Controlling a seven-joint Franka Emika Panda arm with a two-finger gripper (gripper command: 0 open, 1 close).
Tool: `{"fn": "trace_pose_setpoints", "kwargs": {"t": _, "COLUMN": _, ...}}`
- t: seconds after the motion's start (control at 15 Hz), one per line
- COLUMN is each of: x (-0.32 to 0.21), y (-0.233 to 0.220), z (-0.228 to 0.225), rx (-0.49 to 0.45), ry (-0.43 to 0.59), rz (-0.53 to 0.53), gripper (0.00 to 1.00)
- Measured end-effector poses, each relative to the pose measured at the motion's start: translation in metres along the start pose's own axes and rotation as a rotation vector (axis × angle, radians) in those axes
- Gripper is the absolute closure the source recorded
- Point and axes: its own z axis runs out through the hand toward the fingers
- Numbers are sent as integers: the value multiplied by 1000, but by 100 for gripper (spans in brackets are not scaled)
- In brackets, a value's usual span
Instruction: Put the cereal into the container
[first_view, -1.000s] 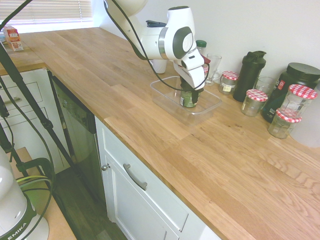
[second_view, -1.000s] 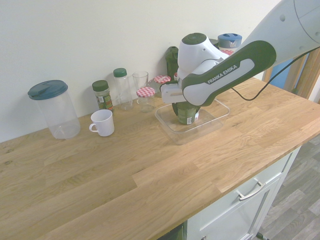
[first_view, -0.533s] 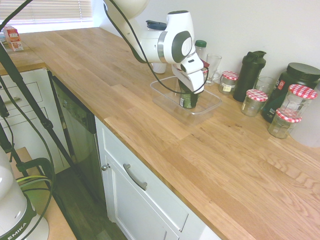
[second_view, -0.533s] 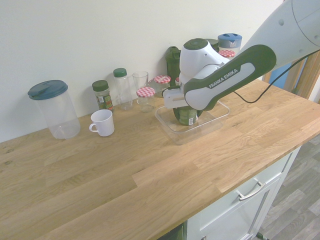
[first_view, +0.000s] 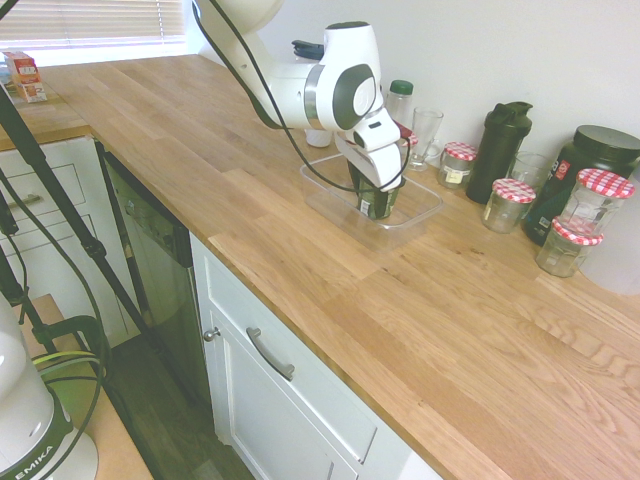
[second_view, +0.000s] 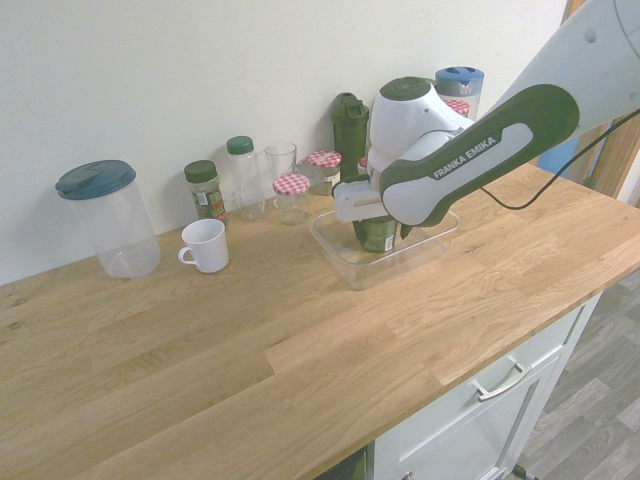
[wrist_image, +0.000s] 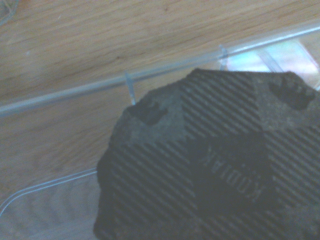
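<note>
My gripper (first_view: 376, 180) is down over the tray, its fingers spread apart to either side of the small squat dark green cereal cup (second_view: 377, 236) and not clamped on it. The cup stands upright inside the shallow clear plastic tray (second_view: 352, 275), within its rim. From close above, I see the cup's dark wrinkled top, patterned with stripes and squares, with "KODIAK" printed on it.

The tray itself sits on the light wooden worktop (first_view: 290, 270). Between the tray and the wall I have a clear drinking glass (second_view: 281, 160) and a clear bottle with a green lid (second_view: 247, 182), near some glass jars with red-checked lids (second_view: 291, 200). Toward one end of the tray, in the second exterior view's left part, come a white mug (second_view: 206, 246) and a green-lidded jar with a printed label (second_view: 205, 193); well apart from the tray is a tall clear plastic pitcher with a blue lid (second_view: 118, 225). Beyond the tray's other end stand a tall black shaker bottle (first_view: 498, 155) and, further from it, a big black tub (first_view: 583, 175).
</note>
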Motion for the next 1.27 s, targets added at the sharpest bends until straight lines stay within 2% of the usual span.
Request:
{"fn": "trace_pose_setpoints", "kwargs": {"t": 0.4, "x": -9, "y": 20, "z": -45, "rx": 3, "ry": -26, "rz": -30, "gripper": 0}}
{"fn": "trace_pose_setpoints", "kwargs": {"t": 0.6, "x": 1, "y": 34, "z": -104, "rx": 15, "ry": -47, "rz": -38, "gripper": 0}}
{"fn": "trace_pose_setpoints", "kwargs": {"t": 0.87, "x": 25, "y": 81, "z": -188, "rx": -33, "ry": -96, "rz": -73, "gripper": 0}}
{"fn": "trace_pose_setpoints", "kwargs": {"t": 1.0, "x": 33, "y": 107, "z": -201, "rx": -49, "ry": -124, "rz": -109, "gripper": 0}}
{"fn": "trace_pose_setpoints", "kwargs": {"t": 1.27, "x": 45, "y": 135, "z": -180, "rx": -98, "ry": -182, "rz": -163, "gripper": 0}}
